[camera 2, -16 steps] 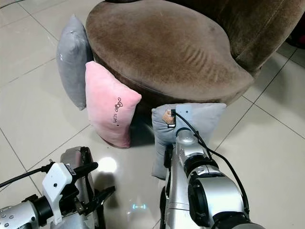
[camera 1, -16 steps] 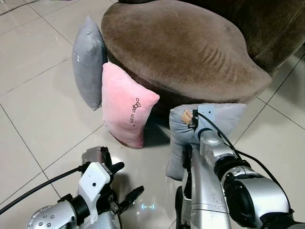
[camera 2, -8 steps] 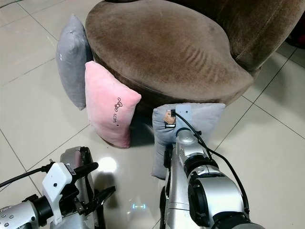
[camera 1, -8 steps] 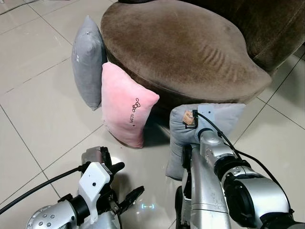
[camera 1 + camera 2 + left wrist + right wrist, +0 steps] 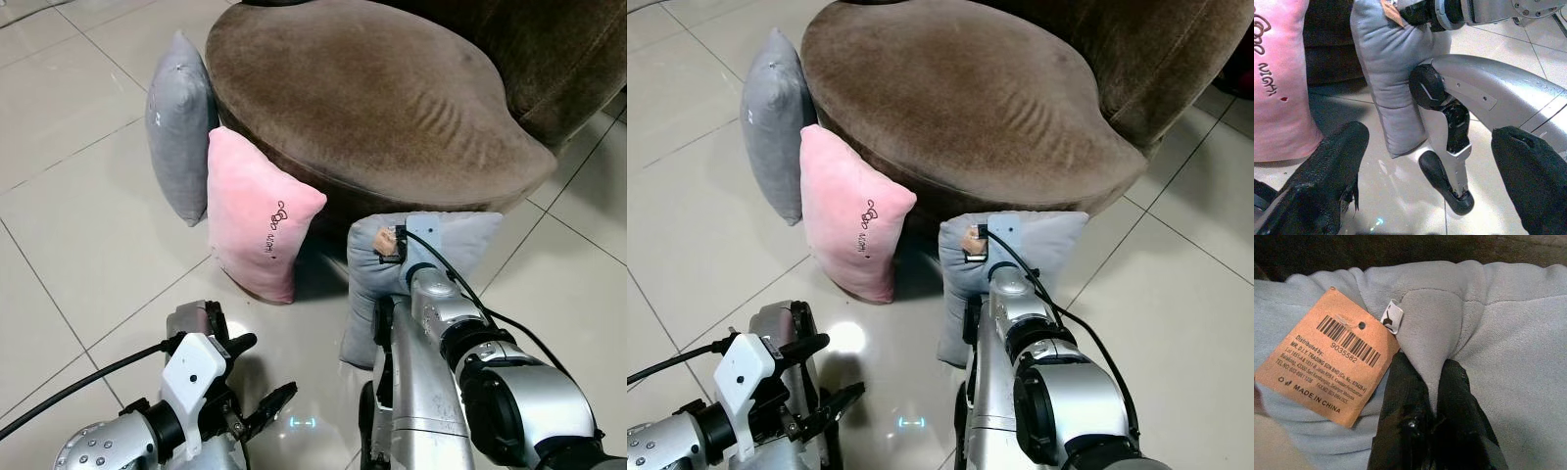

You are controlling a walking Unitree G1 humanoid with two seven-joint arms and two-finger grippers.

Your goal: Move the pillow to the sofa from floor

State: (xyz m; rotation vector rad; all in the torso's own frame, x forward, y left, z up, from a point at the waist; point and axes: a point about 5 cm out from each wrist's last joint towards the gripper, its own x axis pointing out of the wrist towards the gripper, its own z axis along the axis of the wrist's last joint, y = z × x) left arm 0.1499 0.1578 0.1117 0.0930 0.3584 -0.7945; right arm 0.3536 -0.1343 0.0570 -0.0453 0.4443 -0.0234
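Note:
A light blue-grey pillow (image 5: 446,250) stands on the tiled floor against the base of the brown sofa (image 5: 372,88). My right gripper (image 5: 1433,382) is shut on a fold of fabric near the middle of the pillow's top edge, beside an orange cardboard tag (image 5: 1327,357). From the head, the right arm (image 5: 431,362) covers the pillow's middle. In the left wrist view, the pillow's lower corner (image 5: 1393,142) rests on the tile. My left gripper (image 5: 263,370) hovers low over the floor to the pillow's left, open with nothing between its fingers (image 5: 1327,171).
A pink pillow (image 5: 260,211) leans on the sofa's front, left of the held one. A grey pillow (image 5: 176,127) stands further left against the sofa. Bare pale tiles (image 5: 78,225) stretch to the left and at the far right.

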